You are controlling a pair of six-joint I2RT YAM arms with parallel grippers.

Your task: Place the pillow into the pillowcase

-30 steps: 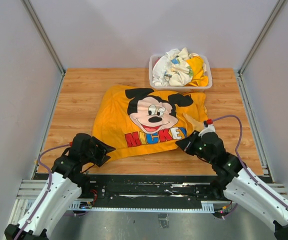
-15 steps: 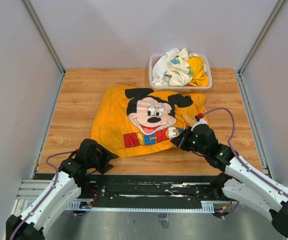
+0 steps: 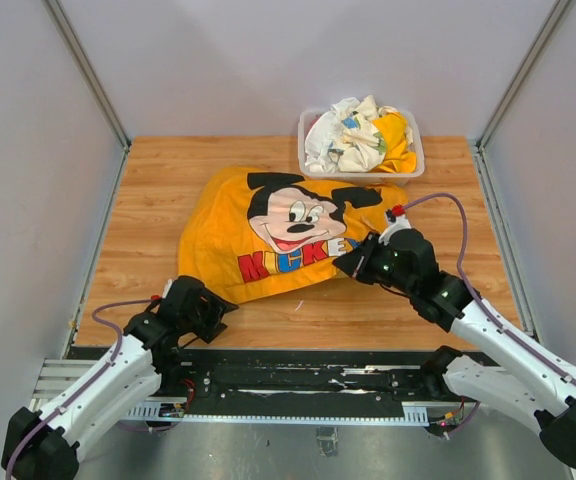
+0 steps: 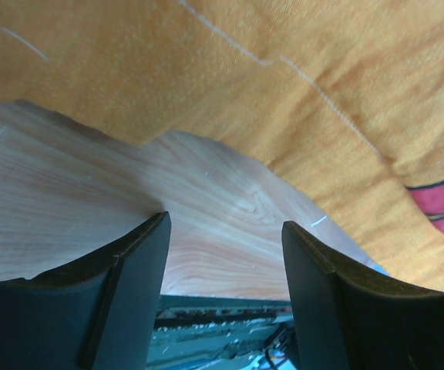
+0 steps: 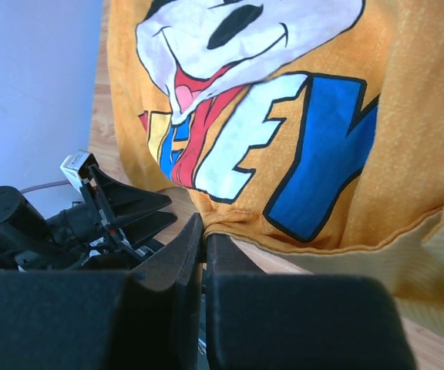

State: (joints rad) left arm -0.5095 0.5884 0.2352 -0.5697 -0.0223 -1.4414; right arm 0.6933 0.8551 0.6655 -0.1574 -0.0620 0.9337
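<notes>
The orange-yellow pillowcase point(image 3: 288, 235) with the Mickey face lies bulging in the middle of the table. My right gripper point(image 3: 352, 265) is at its near right edge, shut on the hem point(image 5: 230, 225) below the "MICKEY" letters point(image 5: 314, 154). Pale ribbed cloth point(image 5: 438, 270) shows under that hem, and I cannot tell what it is. The pillow itself is hidden. My left gripper point(image 3: 220, 301) stands open just off the case's near left corner point(image 4: 91, 116), with only bare wood point(image 4: 222, 208) between its fingers.
A clear plastic bin point(image 3: 309, 160) of crumpled white and yellow cloths point(image 3: 358, 135) stands at the back, just beyond the pillowcase. White walls close in the left, right and back sides. The metal rail point(image 3: 298, 385) with the arm bases runs along the near edge.
The right gripper has moved left and away with the hem, pushing the pillowcase leftward and bunching it. The left gripper has lowered toward the table and opened slightly.
</notes>
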